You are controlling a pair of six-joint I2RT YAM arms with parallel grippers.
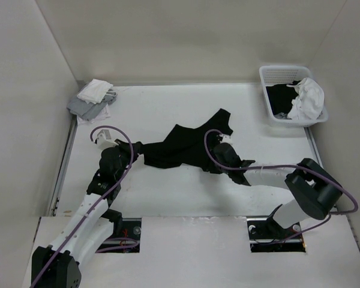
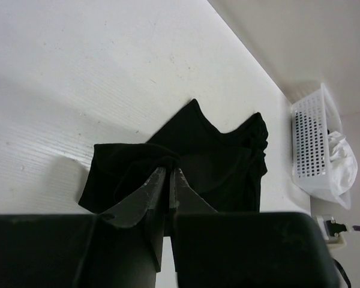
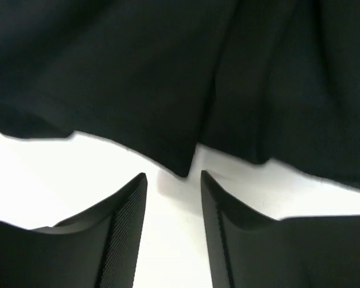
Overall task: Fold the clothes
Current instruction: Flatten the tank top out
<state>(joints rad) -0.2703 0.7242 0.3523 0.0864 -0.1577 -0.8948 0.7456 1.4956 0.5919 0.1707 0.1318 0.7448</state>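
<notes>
The clothes (image 1: pixel 180 147), a crumpled black garment, lie spread across the middle of the table. My left gripper (image 1: pixel 137 150) is shut on the garment's left edge, and the left wrist view shows its tips (image 2: pixel 168 172) pinching a bunched fold of the clothes (image 2: pixel 228 162). At the garment's right side, my right gripper (image 1: pixel 219 144) is open. In the right wrist view its jaws (image 3: pixel 173 176) stand apart over bare table, with a hem corner of the clothes (image 3: pixel 168 72) just ahead of them and nothing between the fingers.
A white plastic basket (image 1: pixel 282 68) with black and white cloths stands at the back right, also visible in the left wrist view (image 2: pixel 309 144). A pile of white and grey cloths (image 1: pixel 95 99) sits in the back left corner. Walls enclose the table.
</notes>
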